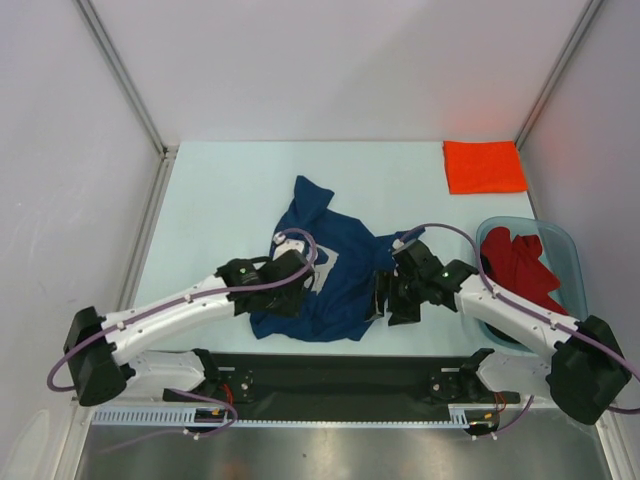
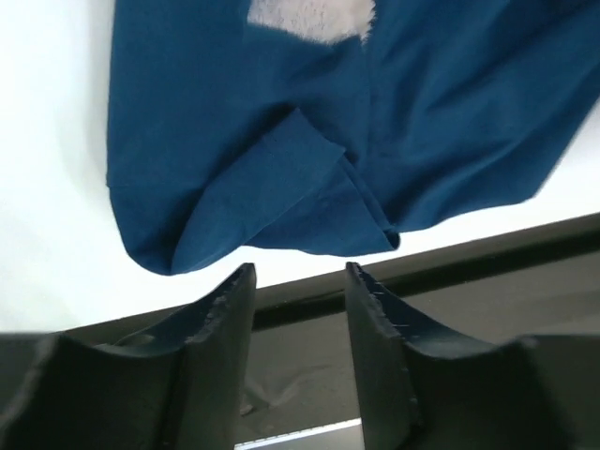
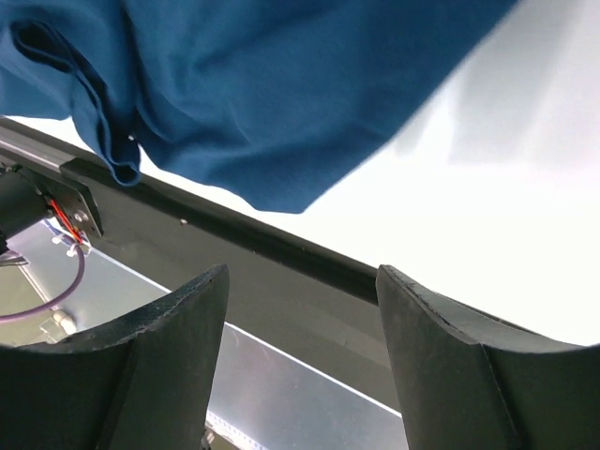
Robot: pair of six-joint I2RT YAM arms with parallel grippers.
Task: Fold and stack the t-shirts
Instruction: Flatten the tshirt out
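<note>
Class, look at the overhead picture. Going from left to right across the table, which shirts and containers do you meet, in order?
navy shirt → orange shirt → tub with the red shirt inside it

White left arm (image 1: 170, 315) and right arm (image 1: 510, 310), black joints, purple cables (image 1: 440, 225), black-fingered left tool (image 2: 300, 272) and right tool (image 3: 302, 274)

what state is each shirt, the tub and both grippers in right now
navy t-shirt: unfolded, crumpled on the table
orange t-shirt: folded, at the far right corner
red t-shirt: bunched inside the tub
tub: upright, holding the red t-shirt
left gripper: open, empty
right gripper: open, empty
</note>
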